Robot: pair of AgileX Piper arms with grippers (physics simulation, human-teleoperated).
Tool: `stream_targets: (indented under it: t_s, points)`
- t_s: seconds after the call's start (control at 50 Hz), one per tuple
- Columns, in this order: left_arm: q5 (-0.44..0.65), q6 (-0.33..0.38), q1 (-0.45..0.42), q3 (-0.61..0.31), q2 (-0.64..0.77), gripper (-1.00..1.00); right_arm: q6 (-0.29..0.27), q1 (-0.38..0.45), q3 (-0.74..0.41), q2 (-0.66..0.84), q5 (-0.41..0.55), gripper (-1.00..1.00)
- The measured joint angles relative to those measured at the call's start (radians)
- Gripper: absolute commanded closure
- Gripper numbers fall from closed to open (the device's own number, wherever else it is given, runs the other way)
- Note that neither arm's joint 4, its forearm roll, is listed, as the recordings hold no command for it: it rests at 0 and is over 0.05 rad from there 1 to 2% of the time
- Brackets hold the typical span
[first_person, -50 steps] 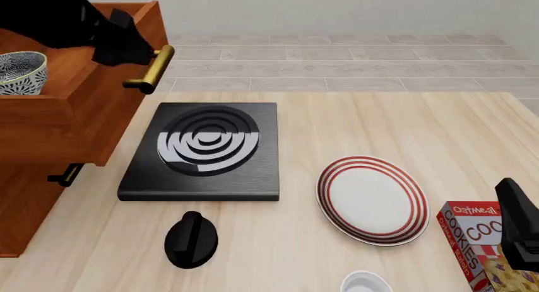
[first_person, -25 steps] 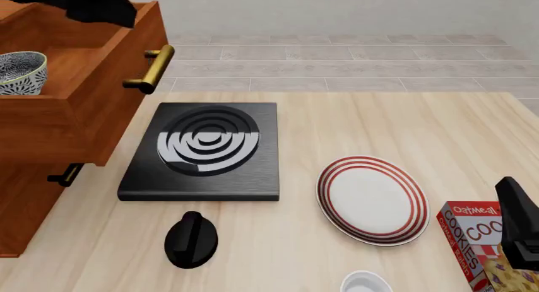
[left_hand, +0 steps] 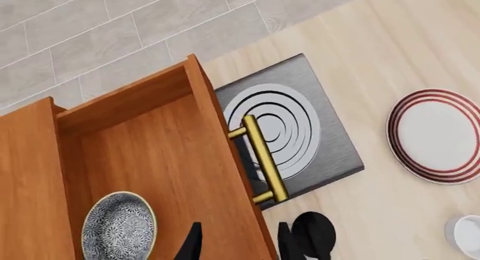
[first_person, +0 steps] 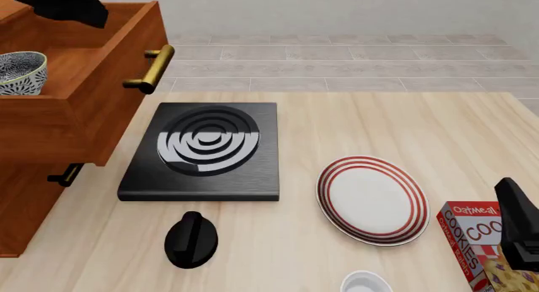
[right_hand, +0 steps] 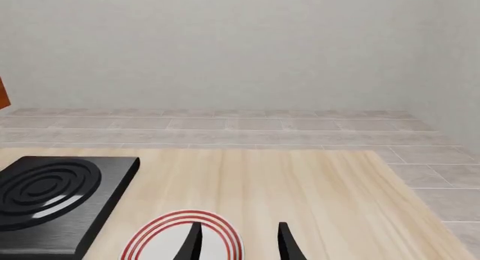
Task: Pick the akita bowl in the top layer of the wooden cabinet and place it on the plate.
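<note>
The akita bowl (first_person: 19, 71) (left_hand: 118, 226), dark patterned with a pale rim, sits inside the pulled-out top layer (first_person: 93, 109) of the wooden cabinet (first_person: 25, 197). The drawer's brass handle (first_person: 150, 68) (left_hand: 262, 159) is free. My left gripper (left_hand: 238, 246) is open and hovers high above the drawer's front edge, beside the bowl; in the front view only its black arm (first_person: 67, 5) shows at the top left. The plate (first_person: 372, 199) (left_hand: 437, 135) (right_hand: 184, 237), white with red rings, lies on the table right of centre. My right gripper (right_hand: 236, 243) is open and empty, low at the right near the plate.
A black square stove (first_person: 206, 147) lies between cabinet and plate. A black knob-shaped object (first_person: 192, 239) stands in front of it. A plain white bowl (first_person: 367, 284) is at the front edge, and a cookie box (first_person: 480, 245) sits beside the right arm (first_person: 518, 226). A lower drawer handle (first_person: 65, 175) juts out.
My left arm has let go of the drawer handle and risen up and to the left, above the open drawer. Drawer, bowl and right arm have not moved.
</note>
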Motion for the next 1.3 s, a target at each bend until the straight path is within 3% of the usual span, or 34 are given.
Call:
stream_targets:
  t_s: [0.44, 1.3]
  points:
    - [0.008, 0.062, 0.102, 0.019, 0.016, -1.00, -0.001, 0.001, -0.001, 0.002, -0.001, -1.00]
    - [0.009, 0.104, 0.253, -0.007, 0.086, -1.00, -0.001, 0.000, -0.004, 0.000, 0.002, -1.00]
